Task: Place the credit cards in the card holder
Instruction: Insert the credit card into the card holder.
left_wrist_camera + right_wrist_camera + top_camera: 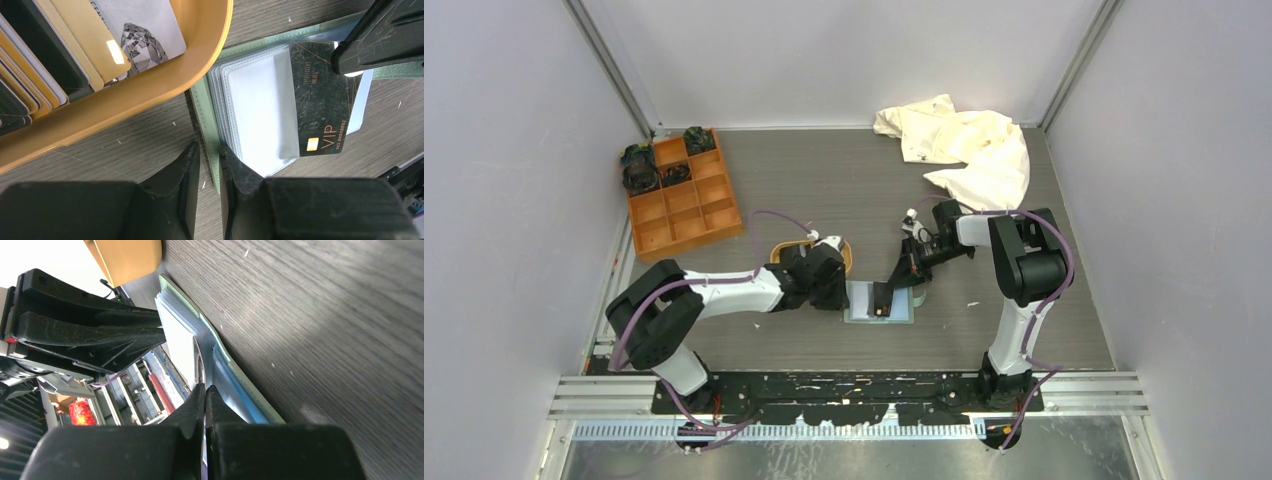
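Grey wood-grain table [824, 190] filled the overhead view, with white walls around it, an orange box [682, 195] at the far left and a crumpled cloth [969, 145] at the far right. Both arms met in the middle. The left claw [839, 295] sat on the near side of a tan tray [849, 255], and the right claw [884, 300] was just right of it, over the open card holder [862, 300].

From the left wrist, the 2 fingers stood slightly apart astride the holder's green left edge, 1 tip on the clear sleeves [260, 110]. I could not tell whether they pinched it or only pinned it. More cards [145, 35] lay in the tray. A black card [320, 95] overlapped the top sleeve, its other end in the right claw.

From the right wrist, that claw was closed tight on the card's thin edge.

Likely trouble: the card's leading edge could snag the sleeve mouth and buckle the plastic, or shove the holder sideways if the left hold gave. Gripped at only 1 end, it could also twist and enter crooked.
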Controlling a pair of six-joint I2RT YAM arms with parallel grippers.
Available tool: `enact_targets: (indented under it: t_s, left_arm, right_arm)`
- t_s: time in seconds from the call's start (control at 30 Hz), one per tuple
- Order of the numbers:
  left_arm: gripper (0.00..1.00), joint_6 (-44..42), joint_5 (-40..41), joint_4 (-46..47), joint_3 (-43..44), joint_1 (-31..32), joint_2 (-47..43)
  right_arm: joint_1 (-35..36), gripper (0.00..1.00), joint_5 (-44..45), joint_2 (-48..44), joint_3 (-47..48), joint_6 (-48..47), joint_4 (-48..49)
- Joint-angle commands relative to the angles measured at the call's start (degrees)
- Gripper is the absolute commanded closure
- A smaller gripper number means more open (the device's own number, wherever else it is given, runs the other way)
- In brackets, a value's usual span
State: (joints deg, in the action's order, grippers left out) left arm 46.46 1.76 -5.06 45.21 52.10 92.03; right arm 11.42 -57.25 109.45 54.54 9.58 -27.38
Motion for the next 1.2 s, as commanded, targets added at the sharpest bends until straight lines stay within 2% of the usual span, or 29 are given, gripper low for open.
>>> enact_targets:
  t_s: [0.0,0.77,1.17]
  left_arm:
    - [0.78,-0.8,-0.9,0.5,2.1,-0.3,1.2]
    - [0.78,-1.6,-1.5,-0.1,3.5,-0.9,2.5]
    - [0.78,-1.9,-4.7,-0.1,5.3,-1.0,4.0]
  right_arm:
    - [0.6,0.97,2.7,-0.5,0.3,-2.1,-2.2]
    - [0.8,0.95,2.7,-2.2,-1.1,-2.9,-3.2]
    - [1.6,0.94,2.8,-1.8,-0.7,-4.2,-4.0]
